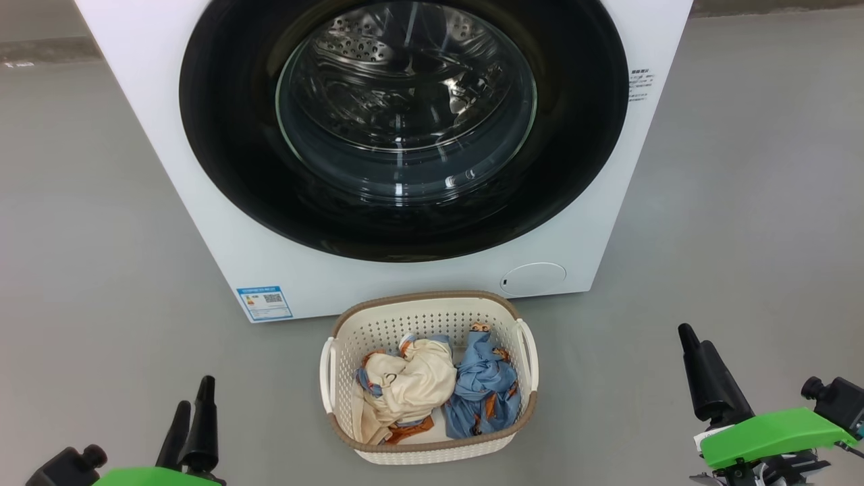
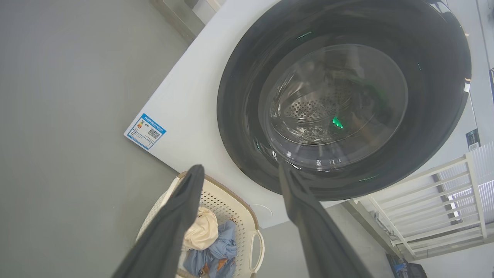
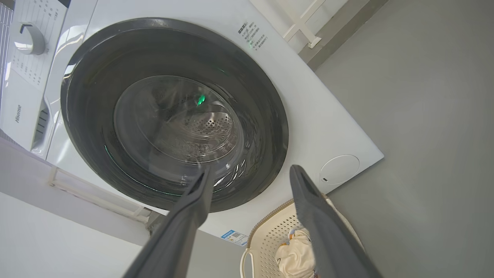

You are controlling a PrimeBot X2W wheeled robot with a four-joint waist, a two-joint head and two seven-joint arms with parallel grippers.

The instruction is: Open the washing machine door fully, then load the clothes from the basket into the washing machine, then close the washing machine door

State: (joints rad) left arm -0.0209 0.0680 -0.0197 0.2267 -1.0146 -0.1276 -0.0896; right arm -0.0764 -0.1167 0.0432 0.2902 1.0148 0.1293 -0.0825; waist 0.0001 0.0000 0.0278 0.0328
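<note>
The white washing machine (image 1: 223,223) stands ahead with its round black-rimmed door (image 1: 405,128) shut flat against the front. On the floor before it sits the cream basket (image 1: 378,324) holding the clothes: a cream garment (image 1: 412,381) and a light blue one (image 1: 486,391). My left gripper (image 1: 192,401) hangs open at the lower left, well left of the basket. At the lower right my right gripper (image 1: 695,344) is open too, clear of the basket. The left wrist view shows the door (image 2: 343,96), basket (image 2: 227,200) and open left gripper (image 2: 241,170). The right wrist view shows the door (image 3: 173,112), basket (image 3: 270,235) and open right gripper (image 3: 251,170).
Grey floor (image 1: 742,202) surrounds the machine on both sides. A blue label (image 1: 264,303) and a round white flap (image 1: 533,278) mark the machine's lower front. A white slatted rack (image 2: 436,204) stands beside the machine in the left wrist view.
</note>
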